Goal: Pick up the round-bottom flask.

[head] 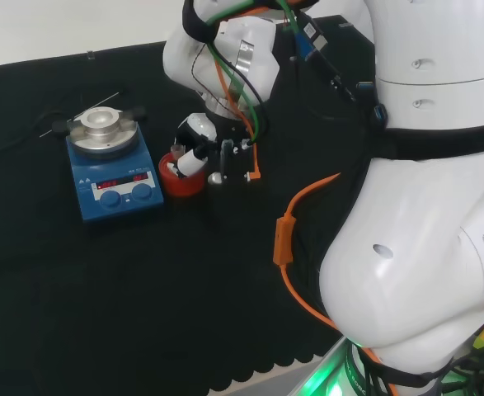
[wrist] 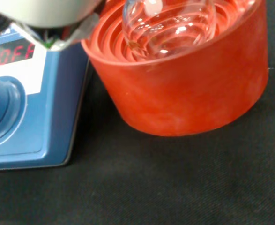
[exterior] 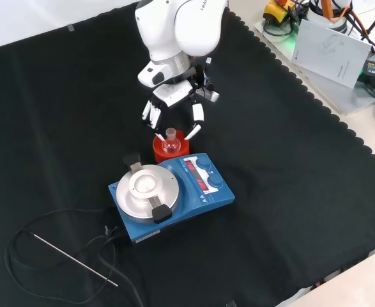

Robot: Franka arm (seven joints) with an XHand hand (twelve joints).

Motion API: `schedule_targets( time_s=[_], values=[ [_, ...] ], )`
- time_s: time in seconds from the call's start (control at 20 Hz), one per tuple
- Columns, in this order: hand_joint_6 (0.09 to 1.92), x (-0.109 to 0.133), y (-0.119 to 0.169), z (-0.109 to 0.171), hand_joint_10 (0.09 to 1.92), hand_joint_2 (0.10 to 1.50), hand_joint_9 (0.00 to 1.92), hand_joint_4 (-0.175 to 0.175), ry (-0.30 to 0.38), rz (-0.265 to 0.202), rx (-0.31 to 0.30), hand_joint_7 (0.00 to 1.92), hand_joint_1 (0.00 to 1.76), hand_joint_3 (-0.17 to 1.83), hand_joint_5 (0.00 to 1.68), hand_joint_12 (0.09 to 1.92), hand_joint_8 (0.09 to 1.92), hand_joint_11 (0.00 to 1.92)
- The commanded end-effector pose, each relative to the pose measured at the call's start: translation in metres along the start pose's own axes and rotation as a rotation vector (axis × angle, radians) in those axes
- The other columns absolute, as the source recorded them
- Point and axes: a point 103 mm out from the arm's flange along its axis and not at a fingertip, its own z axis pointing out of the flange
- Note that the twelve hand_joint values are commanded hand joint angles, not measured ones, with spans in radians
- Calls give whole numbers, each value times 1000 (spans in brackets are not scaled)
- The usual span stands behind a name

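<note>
Hand (exterior: 174, 105) spread wide, fingers (exterior: 197, 117) straddling round-bottom flask (exterior: 170, 142) without touching. Flask seated in red ribbed stand (exterior: 164, 153), at 12 o'clock of blue magnetic stirrer (exterior: 174, 192) in front view. Approach nearly done; closing and lift remaining. Black cloth bench (exterior: 289, 192); thin rod (exterior: 72, 259) at 7 o'clock.

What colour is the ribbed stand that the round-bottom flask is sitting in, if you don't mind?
The ribbed stand is red, clearest in the wrist view.
</note>
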Motion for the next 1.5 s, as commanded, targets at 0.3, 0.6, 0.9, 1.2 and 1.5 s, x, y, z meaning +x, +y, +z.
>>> schedule_targets(
  time_s=[0.3, 0.6, 0.9, 1.2, 1.5],
  values=[
    [913, 6, 0, 11, 913, 437, 1127, -175, -5, 2, 15, 1156, 979, 975, 864, 1338, 914, 792],
    [887, 7, 2, 11, 914, 445, 1279, -175, -1, 8, 2, 1278, 1011, 989, 926, 1308, 884, 958],
    [890, 9, 4, 11, 915, 621, 1368, -127, -5, 16, -7, 1372, 1126, 795, 1077, 1297, 839, 1059],
    [897, 8, 7, 5, 891, 733, 1447, -139, 9, 21, -12, 1408, 1164, 630, 1122, 1262, 833, 1159],
    [891, 12, 11, -3, 862, 727, 1515, -173, -3, 22, -30, 1430, 1175, 637, 1127, 1231, 831, 1238]
  ],
)
